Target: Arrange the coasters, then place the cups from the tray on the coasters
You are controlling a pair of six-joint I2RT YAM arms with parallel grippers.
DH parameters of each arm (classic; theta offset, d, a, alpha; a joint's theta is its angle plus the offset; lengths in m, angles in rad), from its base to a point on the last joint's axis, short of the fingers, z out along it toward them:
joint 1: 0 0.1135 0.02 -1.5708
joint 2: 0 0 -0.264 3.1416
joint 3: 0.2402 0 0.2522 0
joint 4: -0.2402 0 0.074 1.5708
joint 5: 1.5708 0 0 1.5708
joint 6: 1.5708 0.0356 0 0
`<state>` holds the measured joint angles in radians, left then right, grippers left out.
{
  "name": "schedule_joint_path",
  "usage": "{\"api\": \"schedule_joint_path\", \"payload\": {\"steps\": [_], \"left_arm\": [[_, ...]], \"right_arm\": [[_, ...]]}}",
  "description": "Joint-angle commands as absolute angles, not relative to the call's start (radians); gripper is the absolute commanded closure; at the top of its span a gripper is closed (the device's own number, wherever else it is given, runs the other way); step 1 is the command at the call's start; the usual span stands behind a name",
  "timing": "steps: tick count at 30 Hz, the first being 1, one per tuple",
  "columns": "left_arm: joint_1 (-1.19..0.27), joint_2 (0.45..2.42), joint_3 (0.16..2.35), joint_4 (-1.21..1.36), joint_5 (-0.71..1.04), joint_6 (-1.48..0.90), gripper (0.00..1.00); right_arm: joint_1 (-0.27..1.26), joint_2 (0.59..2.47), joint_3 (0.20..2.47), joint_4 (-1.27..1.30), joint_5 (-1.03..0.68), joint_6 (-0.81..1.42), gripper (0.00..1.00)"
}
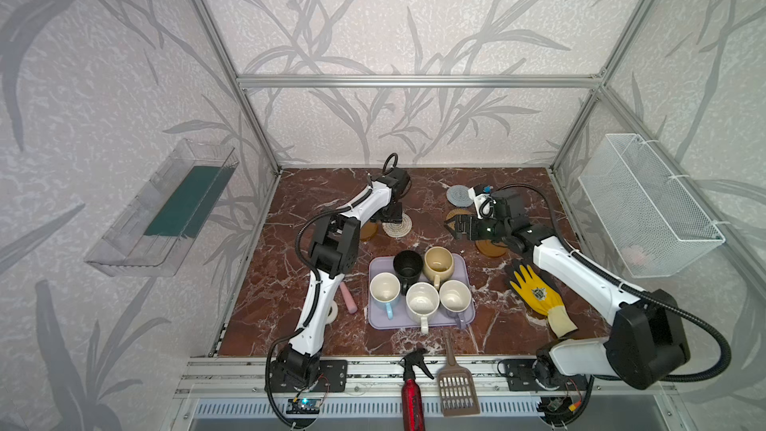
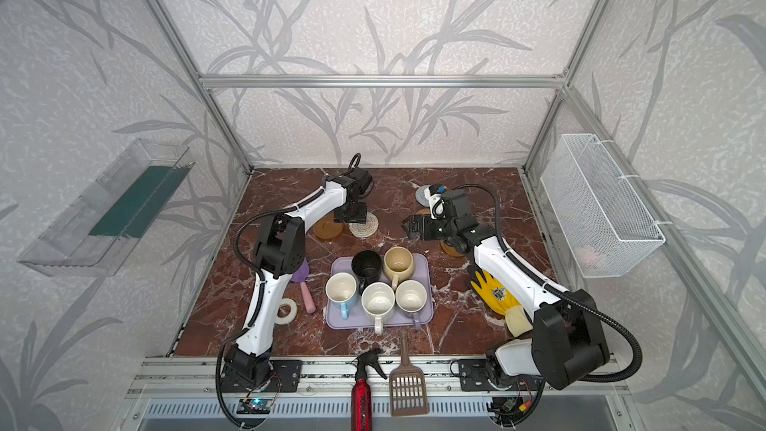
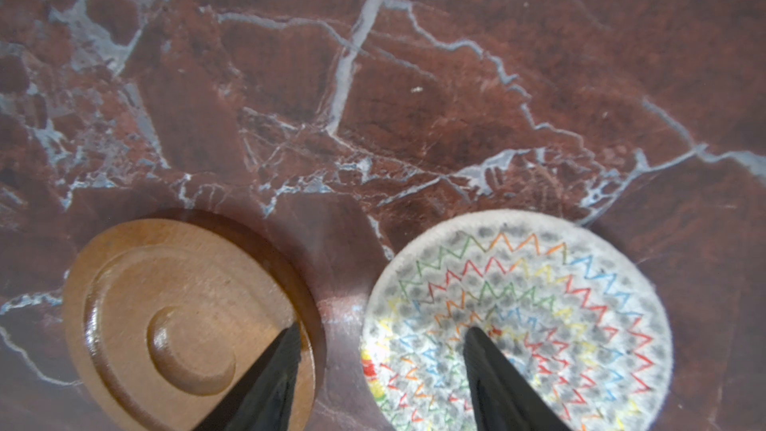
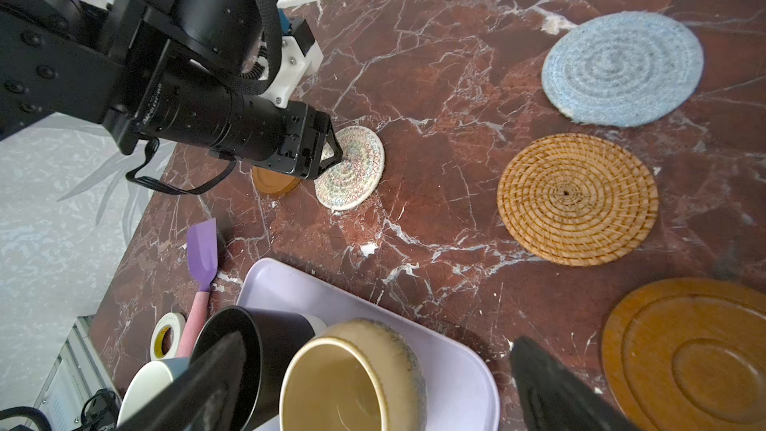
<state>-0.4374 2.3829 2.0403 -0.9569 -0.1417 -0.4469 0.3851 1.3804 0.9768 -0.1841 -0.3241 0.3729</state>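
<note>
Left tool (image 3: 383,329) is hovering low, jaws standing partly apart and gripping nothing. One fingertip (image 3: 277,366) is sitting over the wooden coaster (image 3: 186,325), its mate over the cream woven coaster (image 3: 539,304). These two discs are lying just beside each other, not touching, at about 11 o'clock from the tray (image 1: 414,322). Likely it is spacing the pair so each takes one mug. Right tool (image 1: 454,229) is hanging wide and empty at 1 o'clock from the tray, near the grey-blue coaster (image 4: 621,68), rattan coaster (image 4: 576,196) and second wooden coaster (image 4: 688,354), which are lying in a loose line, none touching. All five cups (image 1: 422,302) are standing upright on the tray, toward 6 o'clock on the worktop (image 1: 265,284), probably waiting until the arranging is done.
</note>
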Motion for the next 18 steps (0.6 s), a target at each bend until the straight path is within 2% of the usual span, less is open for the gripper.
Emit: {"api": "schedule_joint_path", "payload": {"steps": [1, 14, 16, 18], "left_arm": [[-0.436, 2.316, 2.065, -0.994, -0.163, -0.469, 0.34], [-0.432, 2.186, 2.106, -1.059, -0.195, -0.475, 0.32], [-0.432, 2.141, 2.079, -1.044, -0.16, -0.474, 0.29], [-0.432, 2.088, 2.038, -1.018, -0.114, -0.469, 0.21]], "right_arm": [[0.385, 1.381, 1.002, -0.179, -0.333, 0.374, 0.01], [0.385, 1.384, 1.047, -0.238, -0.269, 0.321, 0.01], [0.384, 1.4, 1.058, -0.254, -0.244, 0.289, 0.02], [0.383, 1.417, 1.073, -0.28, -0.218, 0.254, 0.03]]}}
